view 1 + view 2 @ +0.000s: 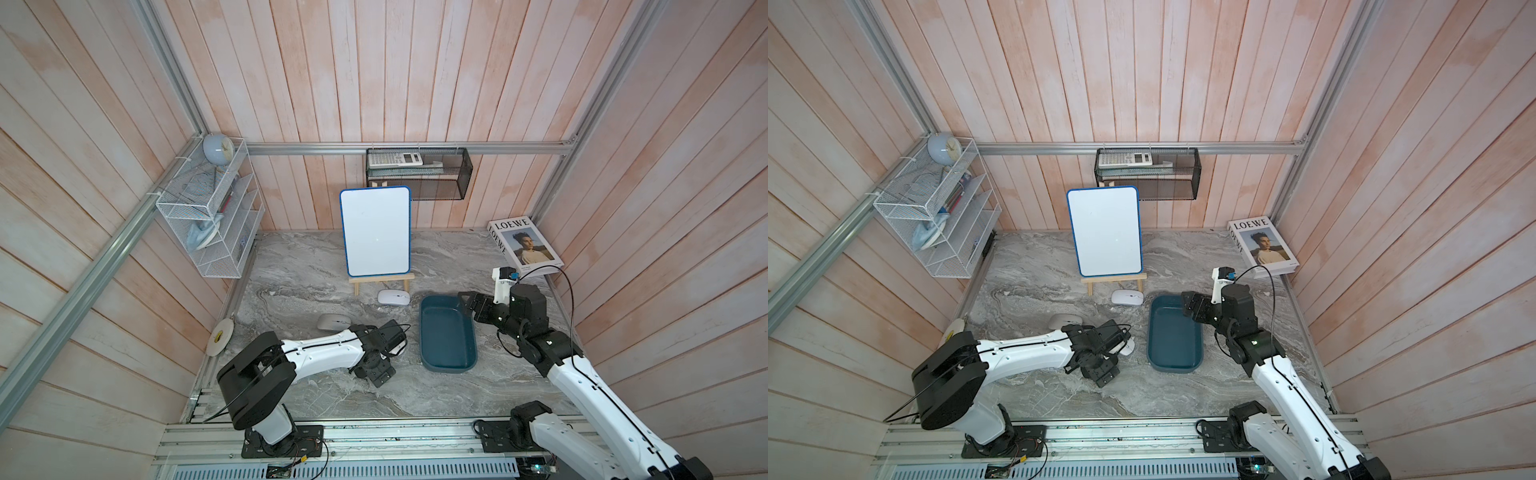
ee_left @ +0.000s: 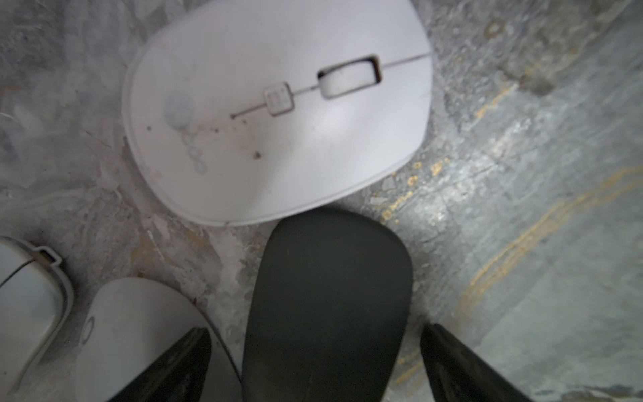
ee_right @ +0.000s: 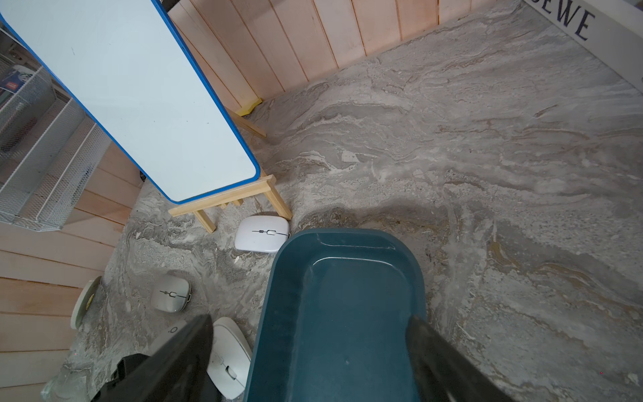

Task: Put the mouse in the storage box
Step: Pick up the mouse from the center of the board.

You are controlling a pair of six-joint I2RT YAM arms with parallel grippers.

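Several mice lie on the marble table. A black mouse (image 2: 327,296) sits between the fingers of my open left gripper (image 2: 315,329), with a gap on each side; the top views hide it under the left gripper (image 1: 374,370) (image 1: 1100,370). Just beyond it lies a white mouse (image 2: 278,104) (image 1: 400,349). Beside them are a second white mouse (image 2: 132,330) and a grey mouse (image 1: 332,322) (image 2: 28,296). Another white mouse (image 1: 393,297) (image 3: 262,238) rests by the easel. The storage box (image 1: 446,332) (image 1: 1175,332) (image 3: 348,296) is empty. My right gripper (image 1: 467,301) (image 3: 309,320) hangs open over its far end.
A whiteboard on a wooden easel (image 1: 376,230) stands at the back centre. A LOEWE book (image 1: 525,245) lies flat in the back right corner. A white wire rack (image 1: 208,216) and a black mesh basket (image 1: 417,172) hang on the walls. A tape roll (image 1: 220,336) rests against the left wall.
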